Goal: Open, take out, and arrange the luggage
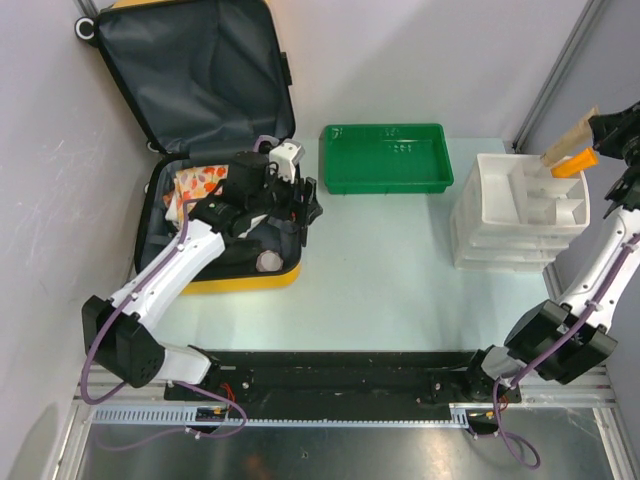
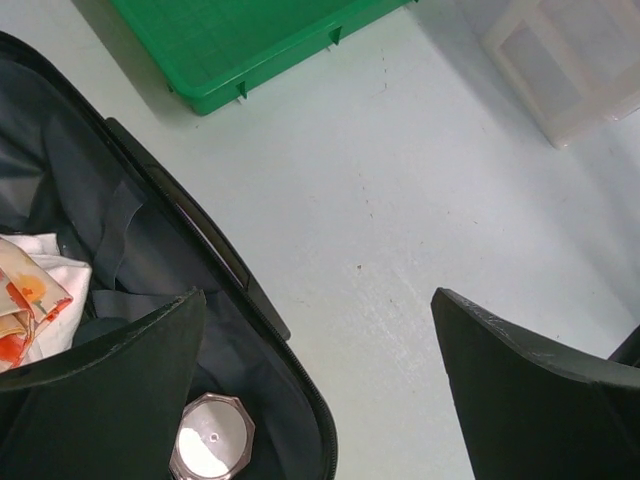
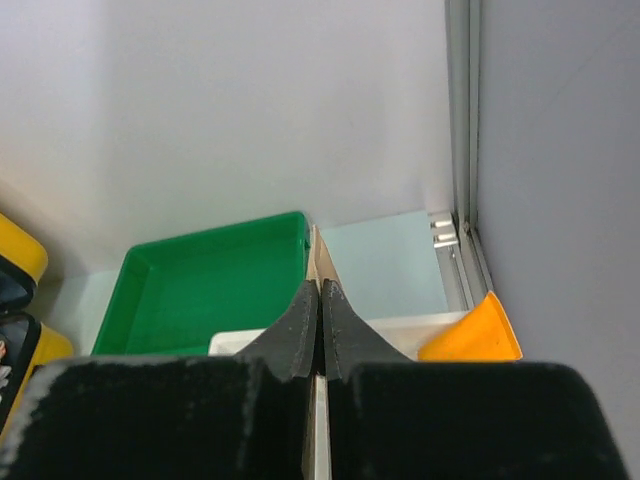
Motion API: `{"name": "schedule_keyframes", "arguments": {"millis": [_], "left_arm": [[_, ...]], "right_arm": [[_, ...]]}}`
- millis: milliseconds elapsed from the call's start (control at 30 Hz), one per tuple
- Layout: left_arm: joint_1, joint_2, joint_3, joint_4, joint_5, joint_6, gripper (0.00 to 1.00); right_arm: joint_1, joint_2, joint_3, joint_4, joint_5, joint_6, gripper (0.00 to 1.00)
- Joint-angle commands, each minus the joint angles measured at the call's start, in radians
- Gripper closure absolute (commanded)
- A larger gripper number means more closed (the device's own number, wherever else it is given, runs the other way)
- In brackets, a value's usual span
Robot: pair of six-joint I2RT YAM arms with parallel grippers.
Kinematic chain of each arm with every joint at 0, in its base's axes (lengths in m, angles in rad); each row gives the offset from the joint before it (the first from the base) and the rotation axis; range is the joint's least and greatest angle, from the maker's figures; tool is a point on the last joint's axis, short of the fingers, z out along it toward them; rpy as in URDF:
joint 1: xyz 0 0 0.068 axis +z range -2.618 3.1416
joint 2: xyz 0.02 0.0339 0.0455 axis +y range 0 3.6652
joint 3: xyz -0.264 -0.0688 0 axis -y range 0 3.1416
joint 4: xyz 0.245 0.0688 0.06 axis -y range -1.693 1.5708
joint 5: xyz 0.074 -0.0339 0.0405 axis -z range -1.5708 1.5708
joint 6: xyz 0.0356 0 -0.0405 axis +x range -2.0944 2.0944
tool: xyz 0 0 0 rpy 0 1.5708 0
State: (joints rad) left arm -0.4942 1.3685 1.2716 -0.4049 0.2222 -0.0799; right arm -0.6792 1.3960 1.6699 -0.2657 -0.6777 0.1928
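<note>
The yellow luggage lies open at the far left, its grey-lined lid propped up. Inside are an orange-patterned cloth and a round metal-capped jar. My left gripper hangs open over the luggage's right rim, holding nothing. My right gripper is raised over the white organizer, shut on a flat beige stick. An orange piece shows just beside it.
A green tray stands at the back middle, between the luggage and the organizer. Metal frame posts and grey walls close in the right and left sides.
</note>
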Motion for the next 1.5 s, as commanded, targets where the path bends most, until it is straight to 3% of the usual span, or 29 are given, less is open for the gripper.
{"name": "schedule_keyframes", "arguments": {"millis": [0,500,667,700,800,833,933,1133,1333,1467], "left_arm": [[0.002,0.000,0.038,0.000,0.019,-0.008,0.00],[0.028,-0.009,-0.018,-0.012,0.009,-0.021,0.00],[0.098,-0.016,-0.049,-0.032,0.103,-0.018,0.00],[0.112,-0.017,-0.055,-0.035,0.117,-0.015,0.00],[0.161,-0.028,-0.077,-0.063,0.147,0.020,0.00],[0.170,-0.031,-0.081,-0.069,0.151,0.032,0.00],[0.219,-0.058,-0.113,-0.092,0.164,0.100,0.00],[0.316,-0.098,-0.172,-0.146,0.226,0.208,0.00],[0.410,-0.126,-0.224,-0.245,0.272,0.420,0.00],[0.437,-0.138,-0.256,-0.327,0.275,0.569,0.00]], "right_arm": [[0.004,0.023,0.010,0.006,-0.008,-0.046,1.00],[0.105,0.093,-0.041,0.046,0.061,-0.170,1.00],[0.136,0.090,-0.079,0.043,0.089,-0.190,0.98],[0.141,0.090,-0.081,0.033,0.095,-0.213,0.95],[0.156,0.084,-0.082,0.014,0.122,-0.231,0.73],[0.156,0.081,-0.082,0.011,0.125,-0.233,0.59],[0.159,0.060,-0.081,0.019,0.133,-0.219,0.41],[0.200,0.029,-0.009,0.029,0.151,-0.210,0.24],[0.294,0.008,0.068,0.036,0.165,-0.228,0.19],[0.427,0.008,0.096,0.002,0.152,-0.257,0.17]]}}
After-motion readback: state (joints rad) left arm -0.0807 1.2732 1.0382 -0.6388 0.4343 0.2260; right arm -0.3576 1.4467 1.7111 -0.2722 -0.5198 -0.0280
